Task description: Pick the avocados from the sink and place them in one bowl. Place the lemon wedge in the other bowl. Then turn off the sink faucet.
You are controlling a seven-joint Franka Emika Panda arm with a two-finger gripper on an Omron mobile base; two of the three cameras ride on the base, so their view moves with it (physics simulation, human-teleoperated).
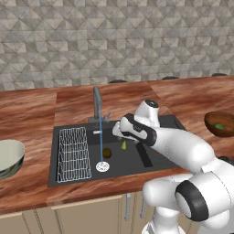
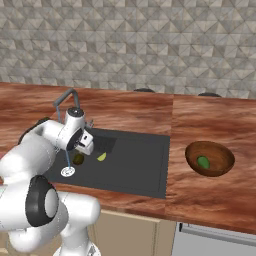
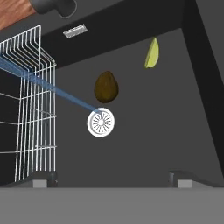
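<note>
Spread wide and empty, the two-finger gripper [image 3: 112,179] hangs over the dark grey matte single-basin sink [image 1: 151,161], its two small dark fingertips [image 3: 43,178] showing at the bottom of the hand view with bare basin floor between them. Just beyond them on that floor lies the round white drain [image 3: 101,122], where a thin blue stream of water lands. Touching or nearly touching the drain's far edge is the dark olive-brown avocado [image 3: 106,86], and a little farther on, apart from it, the small yellow-green lemon wedge [image 3: 151,54] lies near the basin's right wall. A white wire rack [image 1: 73,154] stands in the basin beside the drain. Behind the sink, the tall slim grey metal faucet [image 1: 97,103] rises from the wooden counter [image 2: 200,120], its water running. To the right of the sink sits the shallow dark brown wooden bowl [image 2: 220,159] with the bright green avocado [image 2: 203,162] inside it. On the left counter rests the larger pale grey-green glossy bowl [image 1: 11,155].
</note>
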